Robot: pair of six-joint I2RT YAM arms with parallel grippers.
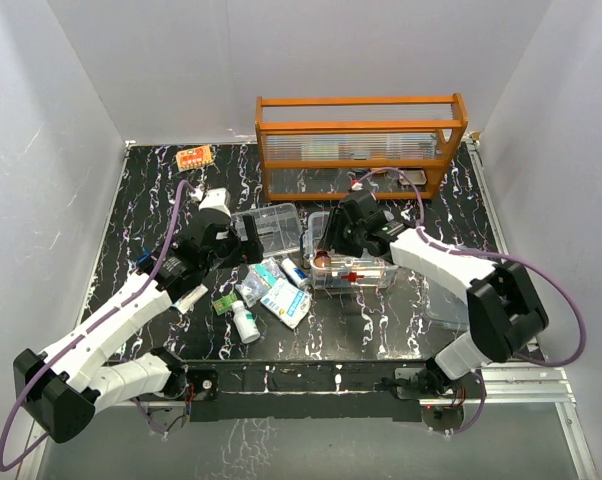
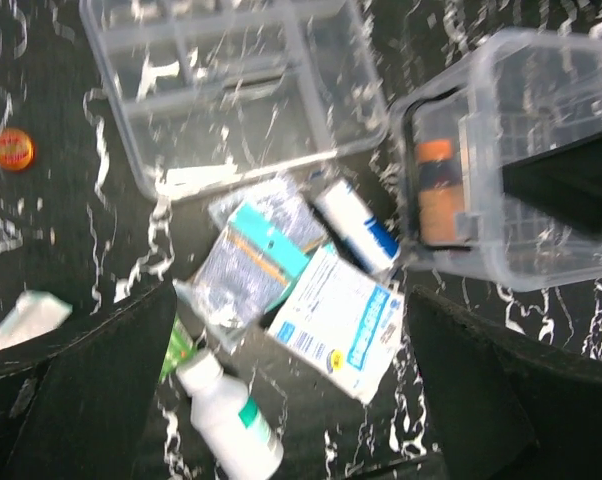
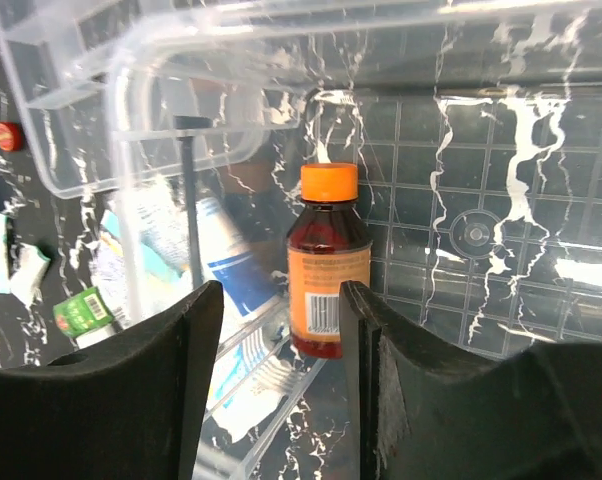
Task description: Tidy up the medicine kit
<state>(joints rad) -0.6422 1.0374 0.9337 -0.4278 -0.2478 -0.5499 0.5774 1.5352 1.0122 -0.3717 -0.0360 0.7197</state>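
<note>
The clear medicine kit box with a red cross stands mid-table; it also shows in the left wrist view. My right gripper is open inside the box. A brown bottle with an orange cap stands on the box floor at its fingertips. The clear divided tray sits left of the box, also in the left wrist view. My left gripper is open above loose items: a white bottle, a white-blue packet, a foil packet and a white-blue tube.
The orange wooden rack stands at the back. An orange blister pack lies back left. A small orange cap, a green packet and a white tube lie left of the pile. White walls enclose the table.
</note>
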